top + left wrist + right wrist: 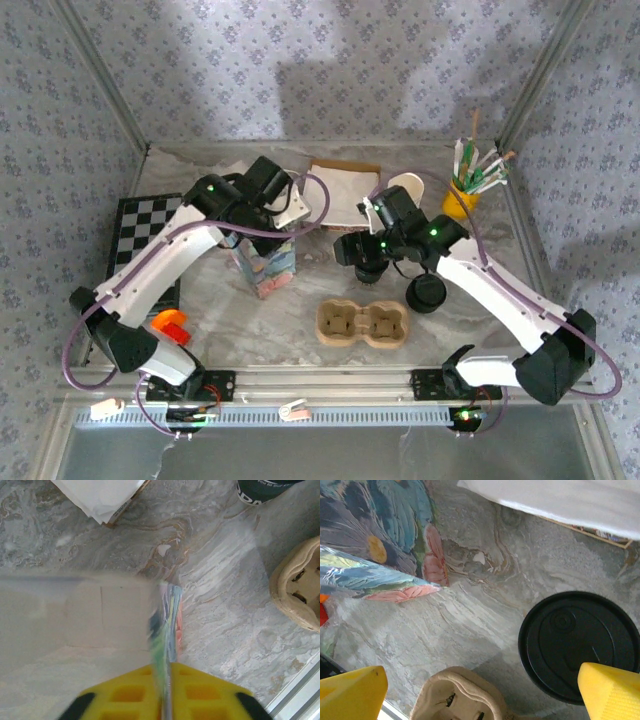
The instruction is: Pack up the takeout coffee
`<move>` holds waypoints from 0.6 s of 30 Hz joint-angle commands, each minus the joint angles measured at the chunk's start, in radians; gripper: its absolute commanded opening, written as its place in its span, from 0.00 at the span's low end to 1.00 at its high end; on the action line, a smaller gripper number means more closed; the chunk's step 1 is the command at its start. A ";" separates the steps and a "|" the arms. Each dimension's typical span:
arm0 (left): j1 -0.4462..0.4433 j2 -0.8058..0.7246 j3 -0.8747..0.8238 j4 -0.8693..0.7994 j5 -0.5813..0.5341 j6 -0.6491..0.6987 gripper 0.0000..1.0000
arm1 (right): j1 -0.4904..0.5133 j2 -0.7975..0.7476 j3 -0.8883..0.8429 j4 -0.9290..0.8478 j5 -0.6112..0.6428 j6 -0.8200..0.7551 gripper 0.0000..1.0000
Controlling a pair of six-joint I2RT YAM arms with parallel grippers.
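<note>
I see my left arm [160, 262] and right arm [500, 295] as white shells between black joint housings, each with a small green light [211, 187] glowing. A purple cable [65, 350] loops along each arm. My right fingers [355, 692] are plain yellow, and my left fingers [200, 692] are yellow with moulded square pockets.
</note>
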 commanded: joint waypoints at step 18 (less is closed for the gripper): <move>0.031 -0.241 0.022 -0.051 -0.424 -0.955 0.49 | 0.071 0.009 0.041 -0.030 -0.002 -0.011 0.99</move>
